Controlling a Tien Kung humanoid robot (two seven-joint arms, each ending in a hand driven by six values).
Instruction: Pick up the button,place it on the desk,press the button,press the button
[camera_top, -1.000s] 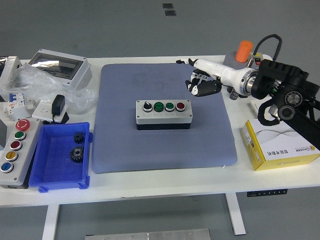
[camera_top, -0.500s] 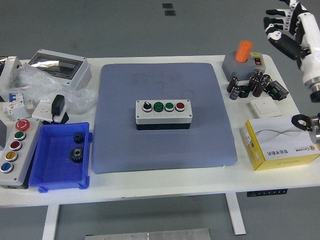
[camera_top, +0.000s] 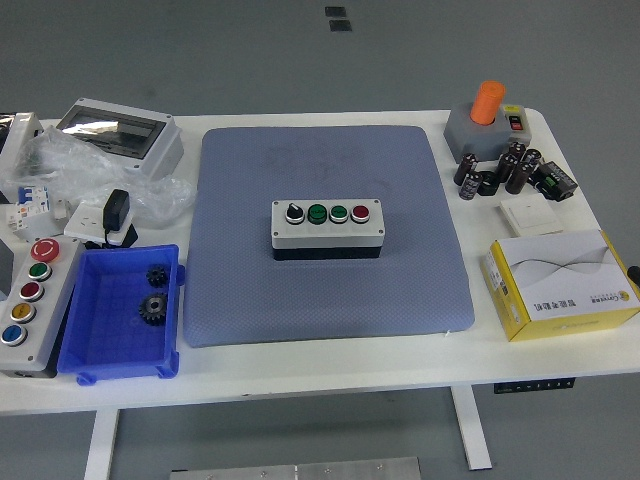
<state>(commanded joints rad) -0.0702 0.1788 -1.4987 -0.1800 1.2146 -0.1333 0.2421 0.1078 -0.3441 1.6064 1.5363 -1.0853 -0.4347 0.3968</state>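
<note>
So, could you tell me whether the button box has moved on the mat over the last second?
No. The button box sits at the same spot, centred on the blue mat.

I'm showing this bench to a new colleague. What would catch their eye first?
Probably the grey button box with its black, two green and red controls, alone in the middle of the blue mat. Next the bright blue bin holding two dark gears at front left, and the yellow box at right.

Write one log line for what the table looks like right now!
button box: centered on blue mat | hands: none in view | blue bin: two gears
</note>
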